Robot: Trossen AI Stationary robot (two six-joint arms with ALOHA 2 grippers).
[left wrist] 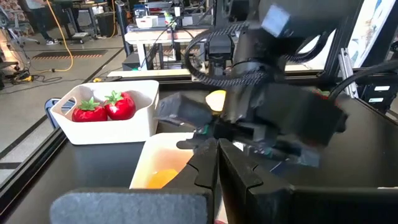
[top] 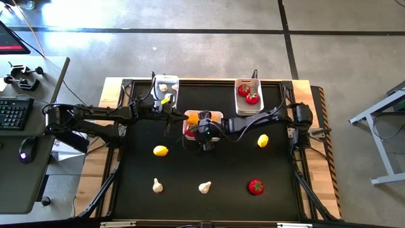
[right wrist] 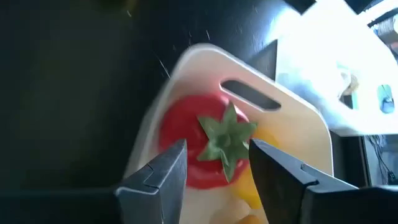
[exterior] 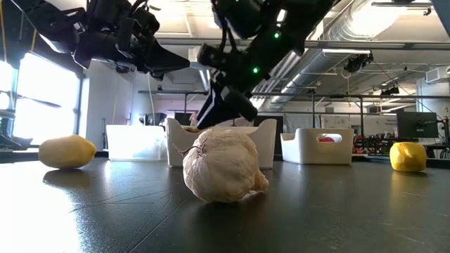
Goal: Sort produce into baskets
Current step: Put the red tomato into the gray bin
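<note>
Three white baskets stand at the far side: the left one (top: 166, 88) holds garlic and a yellow piece, the right one (top: 248, 96) two red fruits, the middle one (top: 202, 119) yellow pieces and a red fruit with a green top (right wrist: 205, 146). My right gripper (right wrist: 217, 149) is open right over that red fruit, a finger on either side; the fruit lies in the basket. It also shows in the high view (top: 204, 130). My left gripper (top: 181, 117) hovers shut and empty at the middle basket's left end, also in its wrist view (left wrist: 219, 152).
Loose on the black mat: two yellow lemons (top: 161, 151) (top: 263, 140), two garlic bulbs (top: 157, 185) (top: 204, 187) and a red fruit (top: 255, 186). One garlic bulb (exterior: 223, 165) fills the low view's middle. Both arms meet over the middle basket.
</note>
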